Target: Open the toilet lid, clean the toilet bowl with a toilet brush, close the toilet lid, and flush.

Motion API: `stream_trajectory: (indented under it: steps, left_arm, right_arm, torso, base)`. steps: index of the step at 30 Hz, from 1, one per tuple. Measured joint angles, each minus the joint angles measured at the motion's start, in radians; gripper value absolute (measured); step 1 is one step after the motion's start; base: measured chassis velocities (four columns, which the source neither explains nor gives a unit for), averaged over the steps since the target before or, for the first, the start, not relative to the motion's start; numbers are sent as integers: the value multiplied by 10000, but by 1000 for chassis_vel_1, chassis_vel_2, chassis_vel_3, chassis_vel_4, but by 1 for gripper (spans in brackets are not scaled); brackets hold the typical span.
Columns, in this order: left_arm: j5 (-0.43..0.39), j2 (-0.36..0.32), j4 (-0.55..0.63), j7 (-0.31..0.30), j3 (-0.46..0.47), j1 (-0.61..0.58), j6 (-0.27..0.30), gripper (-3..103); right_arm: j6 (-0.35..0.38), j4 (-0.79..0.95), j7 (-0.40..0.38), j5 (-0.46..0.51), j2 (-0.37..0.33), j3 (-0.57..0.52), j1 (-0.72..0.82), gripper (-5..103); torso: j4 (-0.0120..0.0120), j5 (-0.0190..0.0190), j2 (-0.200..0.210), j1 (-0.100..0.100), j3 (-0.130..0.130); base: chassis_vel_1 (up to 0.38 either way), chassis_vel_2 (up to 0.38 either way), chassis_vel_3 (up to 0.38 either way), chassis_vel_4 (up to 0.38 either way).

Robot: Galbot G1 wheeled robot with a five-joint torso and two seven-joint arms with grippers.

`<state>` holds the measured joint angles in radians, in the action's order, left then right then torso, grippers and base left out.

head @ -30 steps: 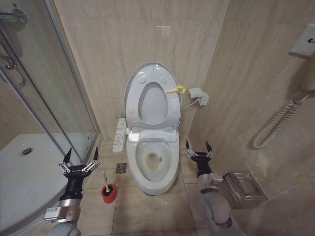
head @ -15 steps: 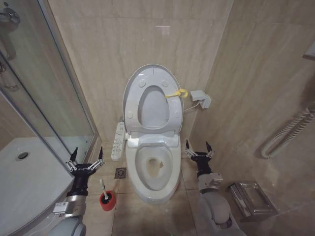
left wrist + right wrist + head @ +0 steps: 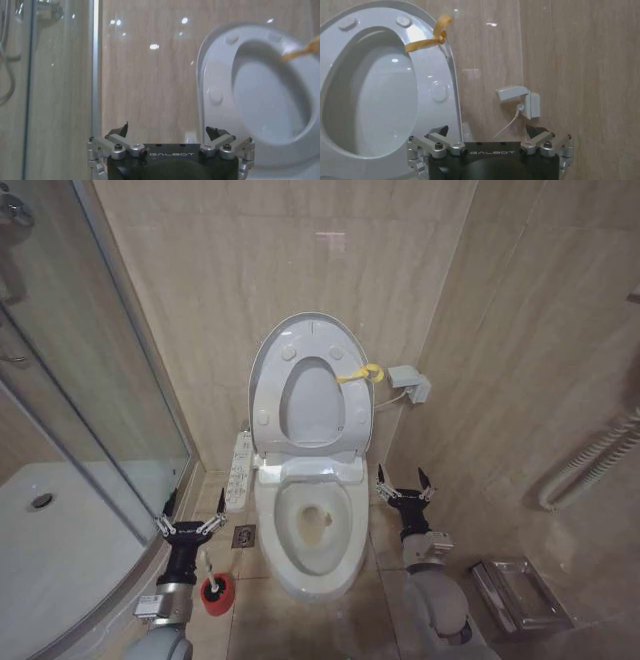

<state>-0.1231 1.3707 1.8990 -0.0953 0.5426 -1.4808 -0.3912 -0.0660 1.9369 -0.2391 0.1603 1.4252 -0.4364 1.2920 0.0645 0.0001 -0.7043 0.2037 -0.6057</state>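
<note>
With toilet lid [image 3: 311, 385] raised above toilet bowl [image 3: 313, 530] and left gripper [image 3: 190, 527] spread wide just above toilet brush [image 3: 212, 578], could topple its red cup if lowered off-centre; right gripper [image 3: 403, 490] likewise wide, beside bowl.

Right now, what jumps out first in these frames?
The toilet lid stands raised against the back wall, a yellow loop at its edge, with the toilet bowl open below. The left gripper hovers open just above the toilet brush on the floor beside the bowl. The right gripper waits open on the bowl's other side.
</note>
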Motion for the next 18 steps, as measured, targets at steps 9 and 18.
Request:
stream_trajectory:
  steps: [9, 18]
  left_arm:
    - [235, 238, -2011, -475, -86, 62, -856, 100]
    - [240, 267, -4665, -451, -171, 869, -1652, 100]
  right_arm:
    - [0, 0, 0, 0, 0, 0, 3, 100]
    - [0, 0, 0, 0, 0, 0, 2, 100]
  torso:
    - [-5, -2, -2, -10, 4]
    - [-4, -2, -2, -8, 3]
  base:
    - [-8, 5, 5, -7]
    - [0, 0, 0, 0]
